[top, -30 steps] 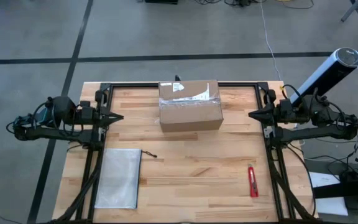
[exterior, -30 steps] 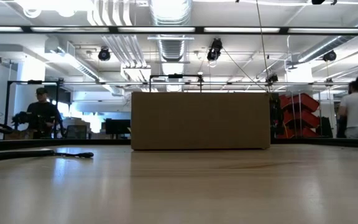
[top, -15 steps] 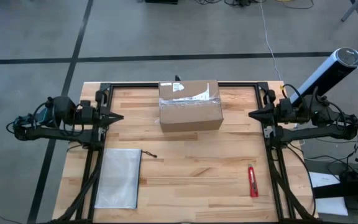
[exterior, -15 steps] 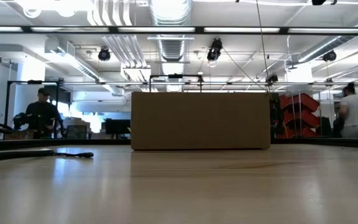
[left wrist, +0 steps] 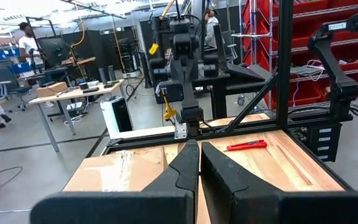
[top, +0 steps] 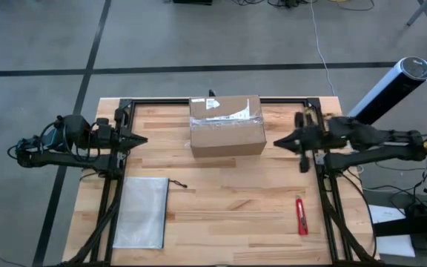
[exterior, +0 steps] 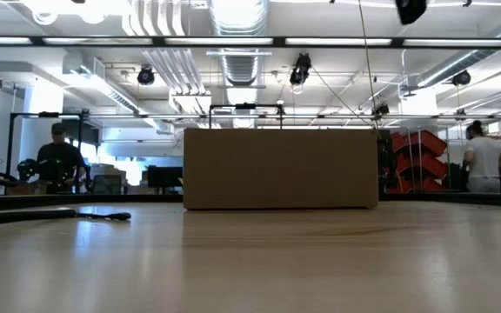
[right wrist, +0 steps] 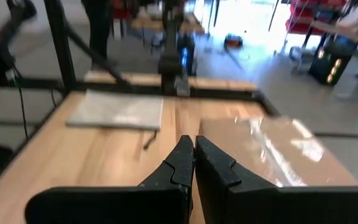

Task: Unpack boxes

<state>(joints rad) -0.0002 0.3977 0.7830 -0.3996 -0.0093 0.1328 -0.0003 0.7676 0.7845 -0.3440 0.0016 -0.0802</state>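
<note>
While both end effectors stay closed and empty, the right end effector (top: 279, 142) points nearer the box (top: 227, 126), upper centre, its long side spanning the counter (top: 228, 200), than the left end effector (top: 141, 139).

The box's (top: 227, 126) white label cannot be read.

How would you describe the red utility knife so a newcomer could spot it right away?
Start at the wooden table, seen from above. Go past the cardboard box toward the right arm's side. The red utility knife lies alone there, the only small red thing.
</note>
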